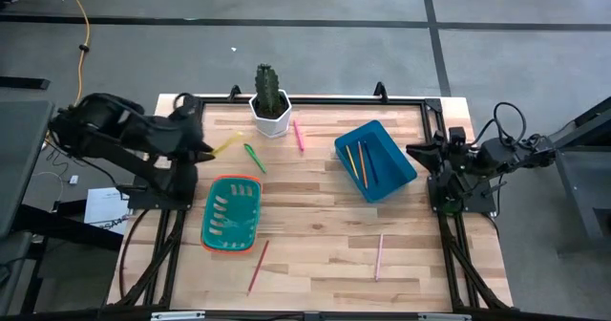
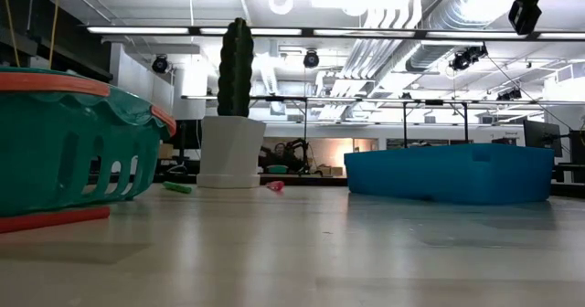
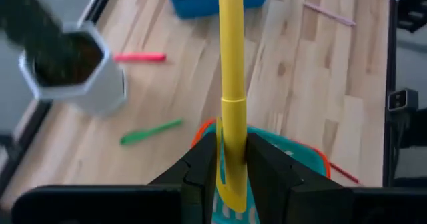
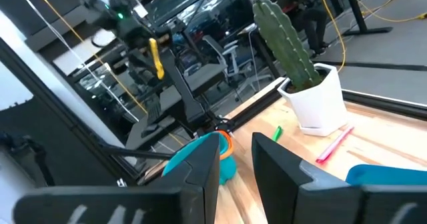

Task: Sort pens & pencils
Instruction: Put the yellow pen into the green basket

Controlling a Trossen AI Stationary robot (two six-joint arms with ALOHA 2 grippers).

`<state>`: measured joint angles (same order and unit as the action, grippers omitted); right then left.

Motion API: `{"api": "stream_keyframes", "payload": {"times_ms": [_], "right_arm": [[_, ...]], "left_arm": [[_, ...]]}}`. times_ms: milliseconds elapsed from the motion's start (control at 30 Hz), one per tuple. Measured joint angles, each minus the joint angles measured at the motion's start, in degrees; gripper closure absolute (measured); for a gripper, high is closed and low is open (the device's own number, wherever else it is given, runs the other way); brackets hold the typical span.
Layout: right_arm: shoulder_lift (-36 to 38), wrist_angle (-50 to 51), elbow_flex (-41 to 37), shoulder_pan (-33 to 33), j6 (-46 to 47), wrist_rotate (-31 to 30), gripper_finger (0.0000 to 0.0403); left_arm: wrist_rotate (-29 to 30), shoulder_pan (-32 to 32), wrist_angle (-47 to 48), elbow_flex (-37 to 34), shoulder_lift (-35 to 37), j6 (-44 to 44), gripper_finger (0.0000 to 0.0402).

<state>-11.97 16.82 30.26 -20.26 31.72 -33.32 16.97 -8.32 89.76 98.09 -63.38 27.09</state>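
My left gripper (image 1: 210, 149) hangs over the table's far left, just beyond the teal basket (image 1: 231, 213), shut on a yellow pen (image 3: 231, 64). A green pen (image 1: 254, 157) and a hot-pink pen (image 1: 298, 135) lie flat on the wood near the white cactus pot (image 1: 270, 116). The blue bin (image 1: 375, 159) holds a few thin pencils (image 1: 361, 160). A reddish pencil (image 1: 258, 267) and a pale salmon pencil (image 1: 379, 256) lie near the front edge. My right gripper (image 4: 235, 167) waits at the right edge, open, with nothing between its fingers. My left gripper pinches the yellow pen between its two fingers near the clip end (image 3: 231, 159), and the clip tip (image 3: 230, 196) reaches back between them. The fingers (image 3: 200, 164) slant down from the table's left. The pen runs on along them and is lifted clear of the table.
The cactus pot stands at the middle of the far edge. The basket rests on the left half and the blue bin on the right half. Bare wood lies between them and along the front. A black frame rail (image 1: 334, 98) runs around the table's edges.
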Motion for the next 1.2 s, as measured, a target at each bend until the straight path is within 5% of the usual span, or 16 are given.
{"api": "stream_keyframes", "payload": {"times_ms": [267, 567, 833, 1200], "right_arm": [[0.0, -0.4, 0.0, 0.0, 0.2, -1.1, 0.0322], [0.0, -0.1, 0.0, 0.0, 0.5, -1.1, 0.0322], [0.0, 1.5, 0.0, 0.0, 0.9, -1.2, 0.0322], [0.0, 2.4, 0.0, 0.0, 0.4, -0.7, 0.0322]], "left_arm": [[-2.9, -4.4, -21.0, -23.3, 10.5, 5.7, 0.0338], [-6.7, -15.3, -26.7, -42.3, 10.5, 23.0, 0.0338], [-4.4, -21.7, -29.4, -47.0, 10.5, 38.7, 0.0337], [-6.1, -21.7, -25.0, -47.2, 9.2, 46.6, 0.0337]]}}
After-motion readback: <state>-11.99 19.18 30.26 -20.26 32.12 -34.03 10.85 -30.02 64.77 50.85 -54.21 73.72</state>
